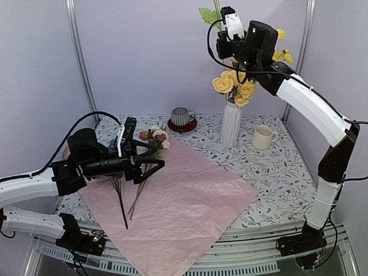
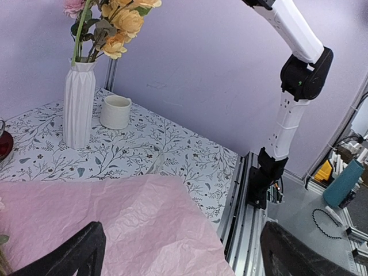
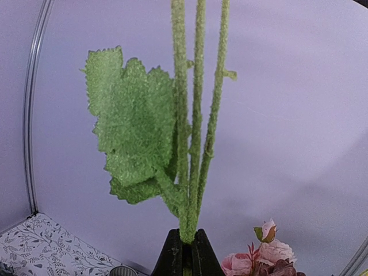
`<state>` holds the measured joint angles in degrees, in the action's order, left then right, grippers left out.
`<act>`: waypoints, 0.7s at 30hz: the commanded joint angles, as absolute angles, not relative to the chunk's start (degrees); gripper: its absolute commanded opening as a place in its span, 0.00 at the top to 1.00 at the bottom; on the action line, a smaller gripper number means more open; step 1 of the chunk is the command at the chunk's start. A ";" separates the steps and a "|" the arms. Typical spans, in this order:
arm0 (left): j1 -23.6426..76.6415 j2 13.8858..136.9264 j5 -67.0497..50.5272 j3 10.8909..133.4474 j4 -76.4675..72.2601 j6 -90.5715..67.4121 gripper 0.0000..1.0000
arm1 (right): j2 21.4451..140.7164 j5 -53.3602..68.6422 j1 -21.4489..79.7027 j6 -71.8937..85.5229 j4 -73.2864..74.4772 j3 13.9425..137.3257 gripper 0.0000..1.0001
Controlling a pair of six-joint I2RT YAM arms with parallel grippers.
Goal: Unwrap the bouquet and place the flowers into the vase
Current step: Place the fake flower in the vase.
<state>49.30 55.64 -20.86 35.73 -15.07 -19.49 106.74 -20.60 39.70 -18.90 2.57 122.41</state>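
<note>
The lilac-pink paper (image 1: 190, 201) (image 2: 115, 218) lies spread flat on the table. On its far left part lie pink roses (image 1: 155, 137) with long dark stems (image 1: 122, 204). My left gripper (image 1: 150, 161) (image 2: 184, 259) hovers open well above those stems, holding nothing. The white ribbed vase (image 1: 231, 123) (image 2: 79, 103) stands behind the paper with yellow roses (image 1: 233, 86) (image 2: 123, 23) in it. High above the vase, my right gripper (image 1: 221, 34) (image 3: 187, 241) is shut on fuzzy green flower stems (image 3: 195, 144) with a leaf (image 1: 208, 15) (image 3: 129, 126). Yellow blooms (image 1: 283, 56) show behind that arm.
A cream mug (image 1: 263, 137) (image 2: 115, 111) stands right of the vase. A striped grey cup (image 1: 182, 117) sits on a red saucer at the back. The table's right edge and metal rail (image 2: 247, 213) lie beyond the paper. Walls close the back and sides.
</note>
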 commanded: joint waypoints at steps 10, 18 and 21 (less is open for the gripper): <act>49.60 56.34 -20.66 36.34 -15.49 -19.35 0.04 | 101.61 -18.54 39.20 -19.40 -2.64 119.12 0.99; 49.62 56.68 -20.74 36.47 -15.37 -19.48 0.05 | 99.82 -17.47 39.20 -18.76 -5.01 118.15 0.99; 49.57 56.83 -20.74 36.48 -15.45 -19.51 0.04 | 99.56 -18.44 39.20 -19.57 -4.83 118.04 0.99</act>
<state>49.30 56.36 -20.86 35.73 -15.09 -19.53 101.91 -18.11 39.59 -19.03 -2.68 118.58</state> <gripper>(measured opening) 0.955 0.045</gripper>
